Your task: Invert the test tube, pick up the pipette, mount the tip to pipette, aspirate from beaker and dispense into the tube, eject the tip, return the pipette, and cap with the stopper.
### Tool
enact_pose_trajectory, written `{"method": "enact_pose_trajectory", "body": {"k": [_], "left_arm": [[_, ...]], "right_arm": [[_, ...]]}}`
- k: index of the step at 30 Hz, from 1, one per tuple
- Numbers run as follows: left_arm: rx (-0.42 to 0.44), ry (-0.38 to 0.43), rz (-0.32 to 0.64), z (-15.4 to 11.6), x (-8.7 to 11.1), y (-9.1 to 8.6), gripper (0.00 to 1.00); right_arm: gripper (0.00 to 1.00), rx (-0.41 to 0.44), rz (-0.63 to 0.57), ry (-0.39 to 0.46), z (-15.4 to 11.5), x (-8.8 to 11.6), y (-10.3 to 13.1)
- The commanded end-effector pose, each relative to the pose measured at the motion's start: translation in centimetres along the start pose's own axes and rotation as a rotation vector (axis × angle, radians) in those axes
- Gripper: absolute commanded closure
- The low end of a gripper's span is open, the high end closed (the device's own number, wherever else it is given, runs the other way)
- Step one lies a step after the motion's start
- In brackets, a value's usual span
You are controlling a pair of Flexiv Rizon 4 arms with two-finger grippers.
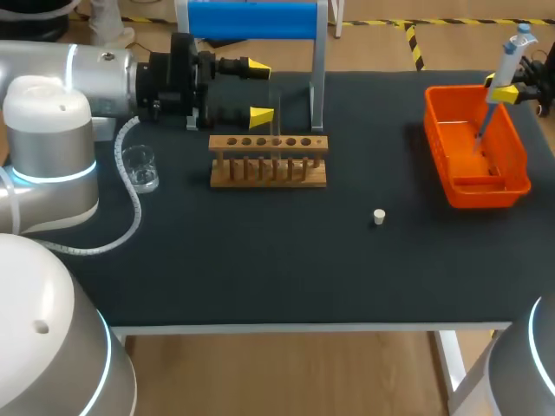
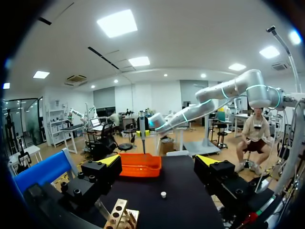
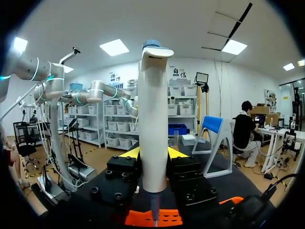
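Since the little white stopper (image 1: 379, 216) sits alone near the worktop's middle, nothing blocks it. Behind it stand the wooden rack (image 1: 269, 160) and the glass beaker (image 1: 140, 167), which would break easily. The left claw (image 1: 260, 91) is wide open and holds nothing. At the far right corner, the right claw (image 1: 505, 92) squeezes the pipette (image 1: 513, 56), likely light and stiff, round its body over the orange tray (image 1: 468, 143).

Black table (image 1: 260, 260): rack (image 1: 269, 161), beaker (image 1: 140, 168), stopper (image 1: 379, 217), orange bin (image 1: 490, 192).

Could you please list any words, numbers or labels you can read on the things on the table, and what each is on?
None can be read: the pipette, wooden rack, orange bin and stopper show no print.
Any graduation marks on the beaker are too small to tell.
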State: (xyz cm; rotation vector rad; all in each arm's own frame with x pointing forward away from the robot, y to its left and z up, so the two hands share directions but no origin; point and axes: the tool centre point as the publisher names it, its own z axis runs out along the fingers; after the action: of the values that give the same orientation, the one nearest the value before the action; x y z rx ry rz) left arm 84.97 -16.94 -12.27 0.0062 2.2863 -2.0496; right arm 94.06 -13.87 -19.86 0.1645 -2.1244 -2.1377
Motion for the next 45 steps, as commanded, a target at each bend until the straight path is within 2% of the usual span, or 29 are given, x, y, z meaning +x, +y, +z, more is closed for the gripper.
{"method": "enact_pose_trajectory", "body": {"k": [1,5,7,9,10,15,19,22,30,31,32,45], "left_arm": [[-0.017,0.006,-0.022,4.0,-2.5,-1.7,0.00],[-0.047,0.028,-0.067,9.1,-5.3,-3.3,0.00],[-0.107,0.030,-0.092,11.9,-6.8,-3.8,0.00],[-0.086,0.047,-0.106,14.6,-8.1,-4.1,0.00],[-0.111,0.047,-0.118,16.0,-8.7,-4.3,0.00],[-0.122,0.061,-0.137,21.6,-10.7,-4.9,0.00],[-0.112,0.075,-0.140,25.3,-11.5,-5.6,0.00],[-0.103,0.092,-0.123,27.2,-11.6,-6.1,0.00],[-0.103,0.092,-0.123,27.2,-11.6,-6.1,0.00],[-0.103,0.092,-0.123,27.2,-11.6,-6.1,0.56],[-0.103,0.092,-0.123,27.2,-11.6,-6.1,0.99],[-0.103,0.092,-0.123,27.2,-11.6,-6.1,1.00]], "right_arm": [[1.00,-0.001,0.000,0.007,-0.2,-0.2,-0.1],[1.00,-0.001,0.000,0.007,-0.2,-0.2,-0.1],[1.00,-0.001,0.000,0.007,-0.2,-0.2,-0.1],[1.00,-0.001,0.000,0.007,-0.2,-0.2,-0.1],[1.00,-0.001,0.000,0.007,-0.2,-0.2,-0.1],[1.00,-0.001,0.000,0.007,-0.2,-0.2,-0.1],[1.00,-0.001,0.000,0.007,-0.2,-0.2,-0.1],[1.00,-0.001,0.000,0.007,-0.2,-0.2,-0.1],[1.00,-0.001,0.000,0.007,-0.2,-0.2,-0.1],[1.00,-0.001,0.000,0.007,-0.2,-0.2,-0.1],[1.00,-0.001,0.000,0.007,-0.2,-0.2,-0.1],[1.00,-0.001,0.000,0.007,-0.2,-0.2,-0.1]]}}
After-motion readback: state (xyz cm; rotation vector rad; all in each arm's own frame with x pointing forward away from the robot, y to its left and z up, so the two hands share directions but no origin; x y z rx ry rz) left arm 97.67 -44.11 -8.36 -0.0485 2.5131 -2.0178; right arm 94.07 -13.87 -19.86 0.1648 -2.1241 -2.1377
